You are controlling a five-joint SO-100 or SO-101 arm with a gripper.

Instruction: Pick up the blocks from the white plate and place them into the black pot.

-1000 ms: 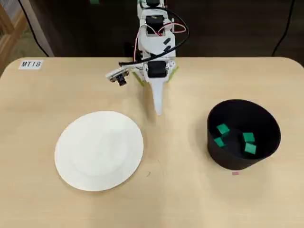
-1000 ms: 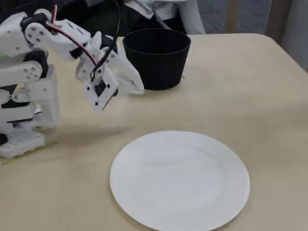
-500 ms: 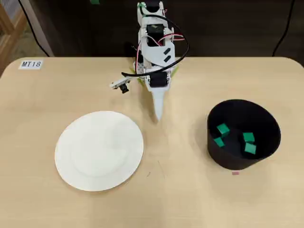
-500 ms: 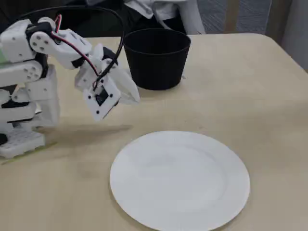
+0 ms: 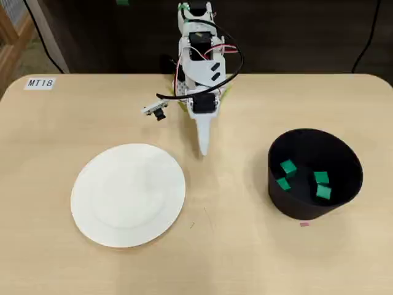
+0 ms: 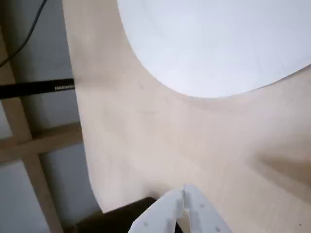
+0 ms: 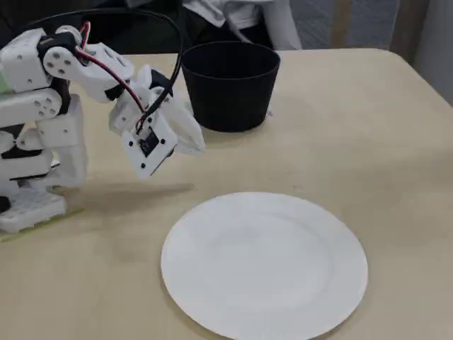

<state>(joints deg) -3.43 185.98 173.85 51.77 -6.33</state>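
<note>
on the light wooden table (image 5: 233, 258), four green blocks (image 5: 287, 167) sit inside the black pot (image 5: 295, 206), far from the gripper (image 5: 203, 150). its fingers (image 6: 194, 206) are pressed together, holding nothing, beside the white plate (image 5: 128, 195).

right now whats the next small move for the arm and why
Probably none beyond folding back to rest. The white plate is bare, four green blocks lie inside the black pot, and the gripper hangs shut and empty over the table between them.
</note>
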